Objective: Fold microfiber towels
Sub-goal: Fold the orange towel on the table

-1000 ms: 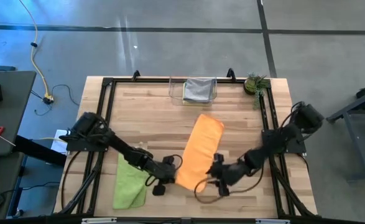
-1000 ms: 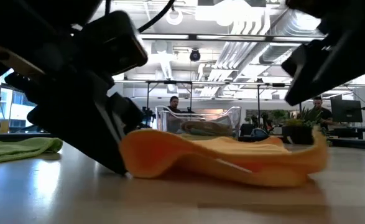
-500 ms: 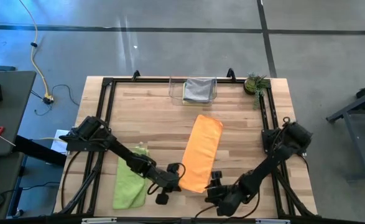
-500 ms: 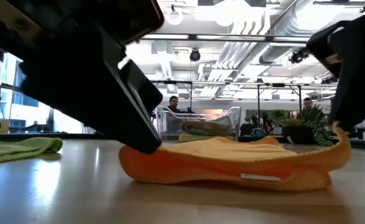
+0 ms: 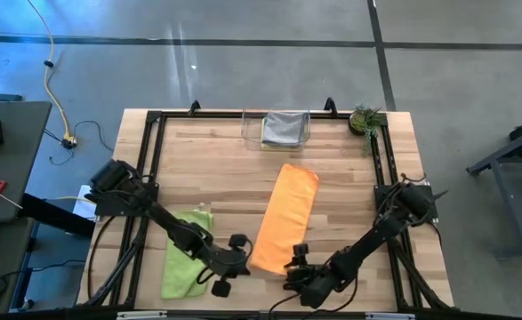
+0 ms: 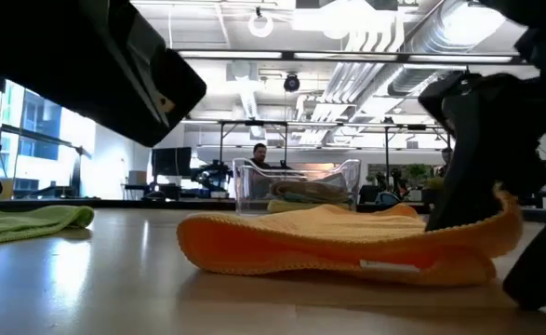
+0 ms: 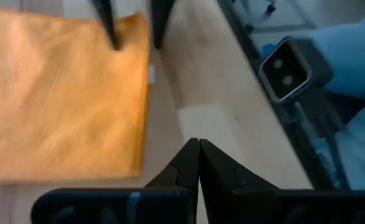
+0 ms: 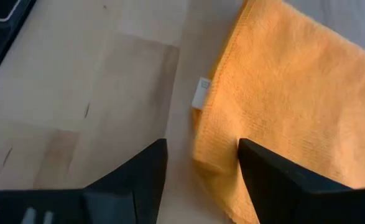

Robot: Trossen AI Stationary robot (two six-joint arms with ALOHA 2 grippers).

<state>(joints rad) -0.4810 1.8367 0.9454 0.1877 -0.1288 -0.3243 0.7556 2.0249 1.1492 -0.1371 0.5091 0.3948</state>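
- Your right gripper (image 5: pixel 293 268) sits at the near edge of the table, right at the near right corner of the orange towel (image 5: pixel 283 216). Its jaws stand apart with the towel's corner (image 8: pixel 213 155) between them, not yet gripped, so it looks lined up to take that corner.
- Your left gripper (image 5: pixel 228 264) is at the same near edge, just off the orange towel's other near corner. Its fingers (image 7: pixel 198 163) are pressed together and empty, hanging over bare wood beside the cloth's edge.
- The orange towel lies as a long strip running away from you, slightly slanted. In the low view it looks doubled over, a small white label (image 6: pixel 381 266) showing at its near edge. I'd judge one fold is in and the next wants the near end carried to the far end.
- The lime green towel (image 5: pixel 185 253) lies flat beside the left arm, apparently waiting its turn.
- At the far edge, the clear plastic bin (image 5: pixel 285 130) holds a grey towel (image 5: pixel 285 126); a small potted plant (image 5: pixel 365 118) stands near it.
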